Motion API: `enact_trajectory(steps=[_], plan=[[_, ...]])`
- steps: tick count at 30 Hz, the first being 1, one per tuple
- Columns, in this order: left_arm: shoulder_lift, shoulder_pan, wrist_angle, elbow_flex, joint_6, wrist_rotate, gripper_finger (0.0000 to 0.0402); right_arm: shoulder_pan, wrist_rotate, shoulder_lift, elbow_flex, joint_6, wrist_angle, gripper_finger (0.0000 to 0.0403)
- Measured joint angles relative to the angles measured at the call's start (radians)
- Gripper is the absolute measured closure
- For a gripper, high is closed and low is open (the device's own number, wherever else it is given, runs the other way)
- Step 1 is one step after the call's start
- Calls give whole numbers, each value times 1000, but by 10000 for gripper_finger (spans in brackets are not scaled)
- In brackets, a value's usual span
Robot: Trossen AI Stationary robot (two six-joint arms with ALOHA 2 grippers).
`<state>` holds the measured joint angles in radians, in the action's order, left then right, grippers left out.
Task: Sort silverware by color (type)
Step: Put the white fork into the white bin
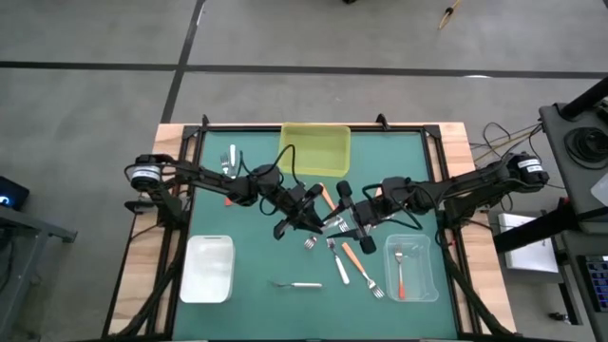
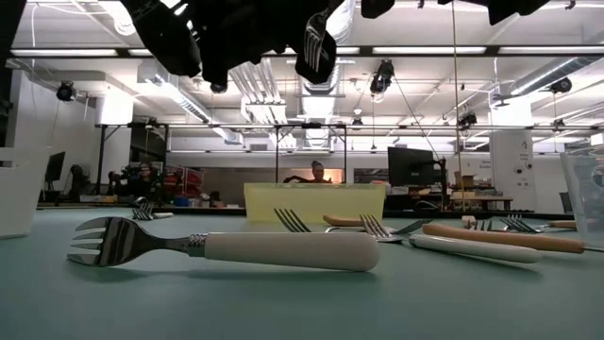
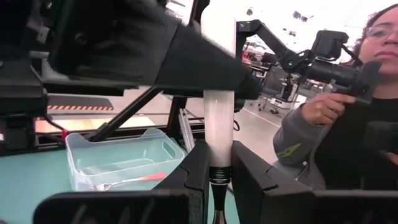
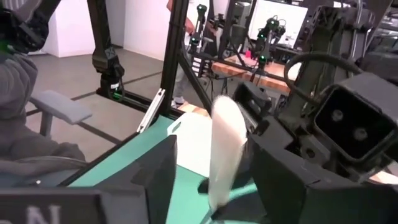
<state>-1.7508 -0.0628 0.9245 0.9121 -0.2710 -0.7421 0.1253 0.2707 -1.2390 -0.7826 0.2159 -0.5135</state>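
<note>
A white-handled fork (image 3: 219, 134) stands upright, pinched in my left gripper (image 1: 306, 219) at mid-table; my right gripper (image 1: 353, 224), fingers spread, sits at its three o'clock, around the handle

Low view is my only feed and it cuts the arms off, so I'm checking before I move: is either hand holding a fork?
Observer: Yes. The left hand is shut on a white-handled fork, gripped near its neck.
Operator: And the right hand?
Observer: The right hand is open, its fingers standing either side of what looks like that same handle.
Operator: Anything sorted?
Observer: One red-orange fork lies in the clear bin on the right.
</note>
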Motion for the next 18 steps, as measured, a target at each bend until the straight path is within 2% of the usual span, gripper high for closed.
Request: enact_trajectory(steps=[4, 11, 18], plan=[[0, 0, 5, 4, 0, -2, 378, -2, 0, 1, 0, -7, -9, 268], [0, 0, 2, 4, -4, -7, 378, -2, -4, 2, 0, 13, -31, 375], [1, 0, 2, 4, -20, -6, 373, -8, -5, 5, 0, 3, -29, 378]])
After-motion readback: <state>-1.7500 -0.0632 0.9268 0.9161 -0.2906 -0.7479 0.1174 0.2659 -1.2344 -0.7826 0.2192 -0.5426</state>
